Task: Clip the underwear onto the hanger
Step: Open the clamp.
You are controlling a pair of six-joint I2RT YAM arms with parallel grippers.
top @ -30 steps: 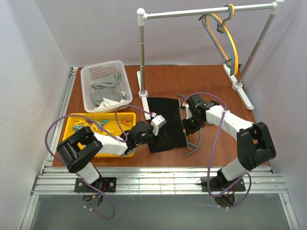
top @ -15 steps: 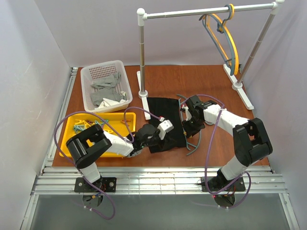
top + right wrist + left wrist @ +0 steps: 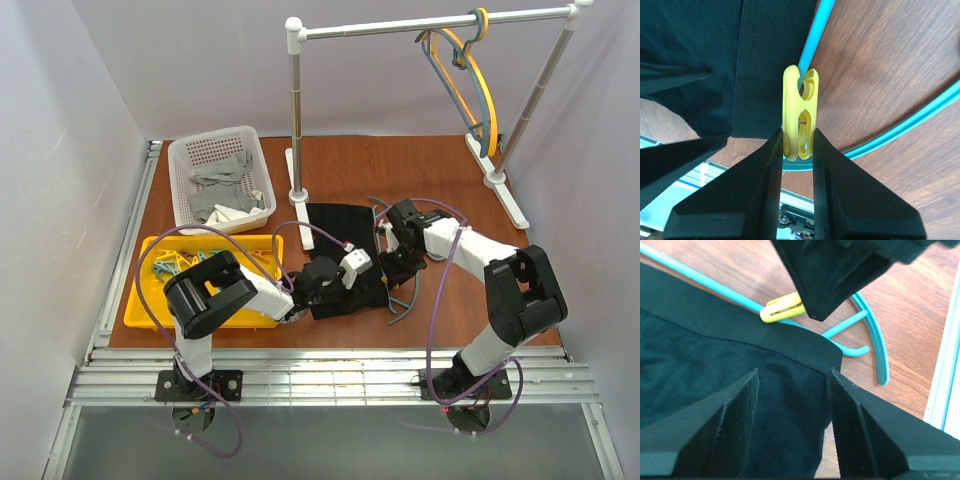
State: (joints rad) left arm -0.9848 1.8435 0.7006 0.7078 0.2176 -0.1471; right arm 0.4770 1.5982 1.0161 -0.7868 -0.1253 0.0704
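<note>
The black underwear (image 3: 340,250) lies flat on the table, and the teal hanger (image 3: 400,295) lies along its right edge. My right gripper (image 3: 393,252) is shut on a yellow clip (image 3: 800,117). The clip's mouth sits on the hanger bar (image 3: 814,37) at the waistband edge (image 3: 772,65). I cannot tell whether it bites the fabric. My left gripper (image 3: 792,377) is open, low over the underwear (image 3: 715,365) near its corner. The left wrist view shows the clip (image 3: 782,307), the hanger's curved end (image 3: 875,350) and the right gripper above.
A white basket (image 3: 190,150) holds grey cloths at the back left. A yellow tray (image 3: 145,300) of clips sits at the front left. A rack (image 3: 297,120) at the back carries a yellow hanger (image 3: 478,90) and a grey-blue one.
My left gripper has moved right, from the underwear's left edge to over its lower middle. My right gripper has shifted only slightly and still holds the clip at the hanger.
</note>
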